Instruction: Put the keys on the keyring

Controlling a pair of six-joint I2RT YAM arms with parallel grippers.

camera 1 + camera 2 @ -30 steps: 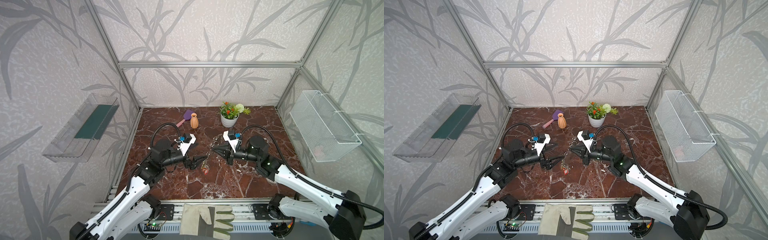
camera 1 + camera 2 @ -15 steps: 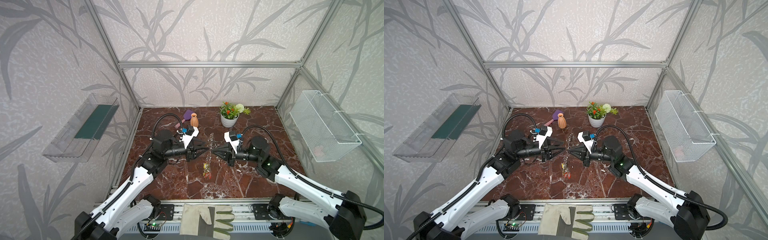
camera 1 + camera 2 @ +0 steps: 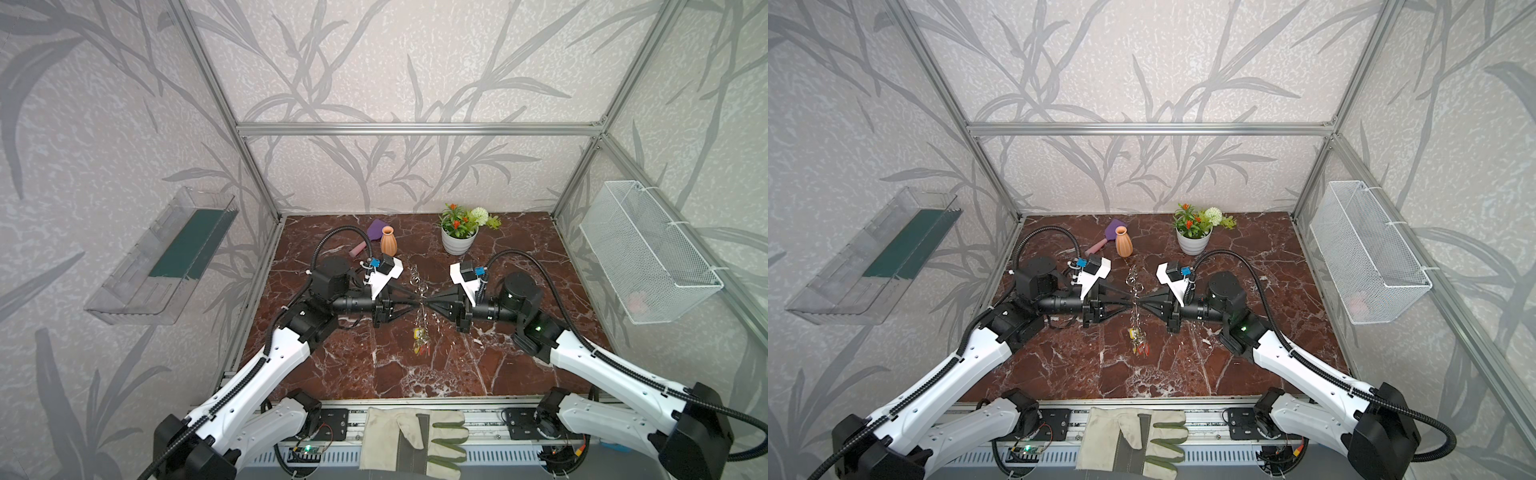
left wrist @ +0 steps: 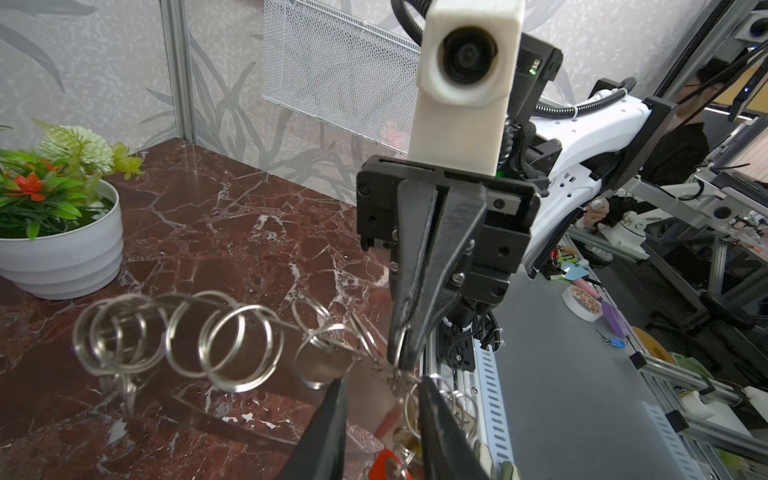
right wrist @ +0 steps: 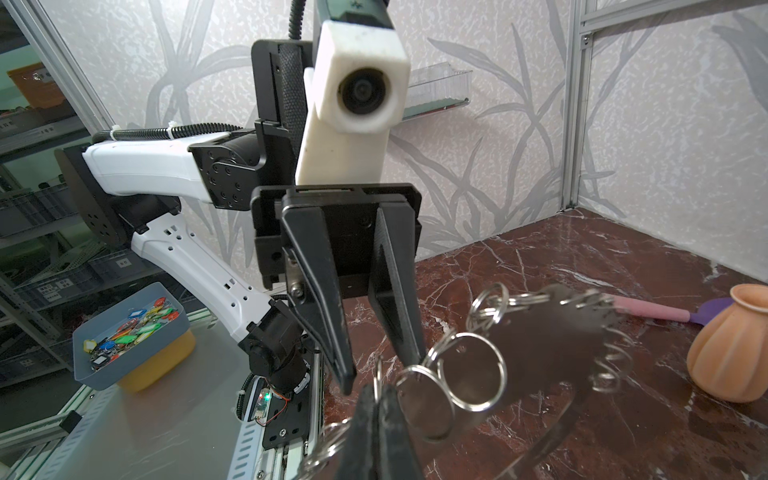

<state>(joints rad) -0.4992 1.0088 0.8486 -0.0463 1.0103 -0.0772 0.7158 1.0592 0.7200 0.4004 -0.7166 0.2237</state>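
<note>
Grey keyring (image 5: 548, 332) is held up off the table (image 3: 353, 365), edge-on in both top views, where the two arms meet. One silver split ring of its fringe is clenched by the right gripper (image 3: 428, 302). The left gripper (image 5: 381, 370) is seen with jaws parted on either side of the neighbouring rings; contact cannot be confirmed. Yellow and red keys (image 3: 420, 343) are hung below the keyring, probably on its rings.
</note>
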